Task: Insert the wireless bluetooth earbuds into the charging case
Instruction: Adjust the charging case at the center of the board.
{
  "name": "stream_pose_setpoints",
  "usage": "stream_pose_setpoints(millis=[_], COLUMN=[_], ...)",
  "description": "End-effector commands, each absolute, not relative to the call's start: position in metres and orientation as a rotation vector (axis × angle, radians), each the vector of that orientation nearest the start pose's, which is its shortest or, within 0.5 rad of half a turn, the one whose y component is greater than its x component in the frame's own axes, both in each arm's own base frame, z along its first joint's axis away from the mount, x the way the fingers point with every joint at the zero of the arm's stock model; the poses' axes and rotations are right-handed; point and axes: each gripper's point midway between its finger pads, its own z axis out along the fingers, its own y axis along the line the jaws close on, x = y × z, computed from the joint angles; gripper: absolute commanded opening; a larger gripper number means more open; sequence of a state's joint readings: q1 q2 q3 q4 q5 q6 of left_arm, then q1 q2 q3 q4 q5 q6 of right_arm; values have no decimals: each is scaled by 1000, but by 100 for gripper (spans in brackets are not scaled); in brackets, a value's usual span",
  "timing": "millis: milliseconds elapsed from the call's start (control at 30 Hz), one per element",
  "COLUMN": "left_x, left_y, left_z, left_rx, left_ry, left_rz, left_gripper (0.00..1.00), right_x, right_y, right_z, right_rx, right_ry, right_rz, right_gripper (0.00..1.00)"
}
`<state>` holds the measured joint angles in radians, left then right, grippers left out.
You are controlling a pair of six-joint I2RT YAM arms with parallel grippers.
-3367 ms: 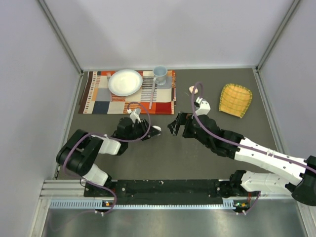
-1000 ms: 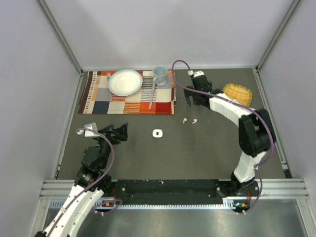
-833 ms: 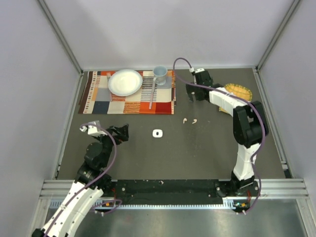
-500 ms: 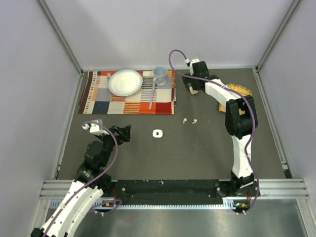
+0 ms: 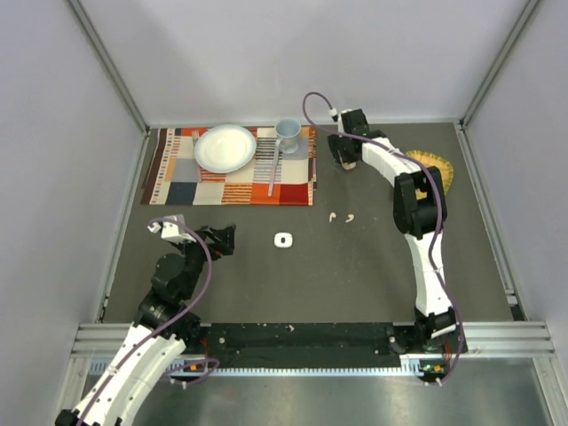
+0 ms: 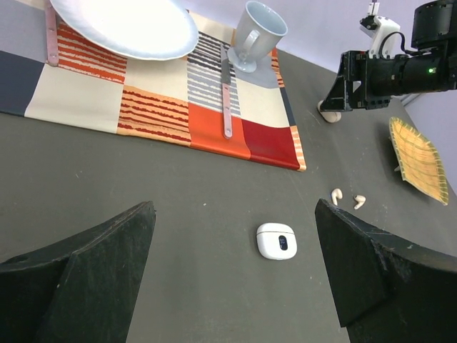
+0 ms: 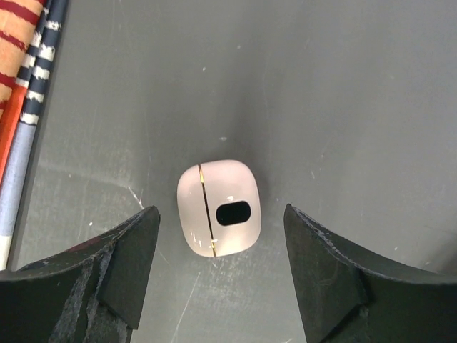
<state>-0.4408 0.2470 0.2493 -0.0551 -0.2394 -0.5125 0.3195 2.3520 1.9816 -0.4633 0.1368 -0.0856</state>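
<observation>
Two tiny cream earbuds lie side by side on the dark table; the left wrist view shows them too. A white charging case lies shut to their left. A pink charging case, also shut, lies at the back by the placemat. My right gripper hangs over it, open, a finger on each side and neither touching. My left gripper is open and empty, left of the white case.
A striped placemat at the back left carries a white plate, a cup and a knife. A yellow dish sits at the back right, partly behind the right arm. Grey walls enclose the table.
Both arms left the table's middle. The right gripper swung toward the back, over the pink case and its jaws narrowed. The left arm drew back to the left and has since held still.
</observation>
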Motion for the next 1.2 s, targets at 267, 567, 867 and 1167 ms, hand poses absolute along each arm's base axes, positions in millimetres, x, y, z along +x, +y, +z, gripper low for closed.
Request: stream_pose_setpoints(millis=[267,567,867,1167], left_x=[247,248,252,254], left_y=[-92,-92,-93,-95], left_z=[212,211,205,205], left_rx=[-235,-240,-272,-267], left_ry=[1573,1570,1587,1591], left_rz=[-553,-553,-563,-567], left_gripper=[99,99,99,99], right_x=[579,572,572,581], right_y=[163,162,162,161], right_z=[68,59,54,56], right_rx=[-364,-368,-373,-375], right_ry=[2397,2445,2480,2462], right_rz=[43,48,40,12], right_gripper=[60,61,61,52])
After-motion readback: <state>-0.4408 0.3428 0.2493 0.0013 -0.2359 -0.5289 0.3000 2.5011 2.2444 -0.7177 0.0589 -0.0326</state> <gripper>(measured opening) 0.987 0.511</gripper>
